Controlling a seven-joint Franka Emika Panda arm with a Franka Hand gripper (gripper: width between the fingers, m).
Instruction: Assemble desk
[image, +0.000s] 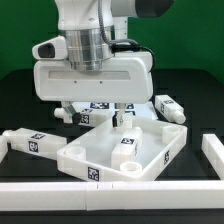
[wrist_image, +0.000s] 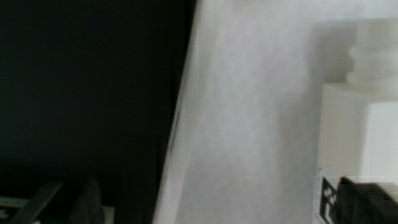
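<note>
White plastic parts crowd the middle: the tray-like desk top (image: 92, 152) sits lower centre, turned cornerwise, one tagged leg (image: 127, 143) lying inside it. A second leg (image: 25, 140) lies at far left, a third leg (image: 168, 106) at upper right, both apart from it. The bulky arm (image: 90, 70) hides what lies behind. The wrist view shows the dark fingertips (wrist_image: 68, 200) spread wide. The pincer (image: 119, 118) points straight down over the top's upper half.
</note>
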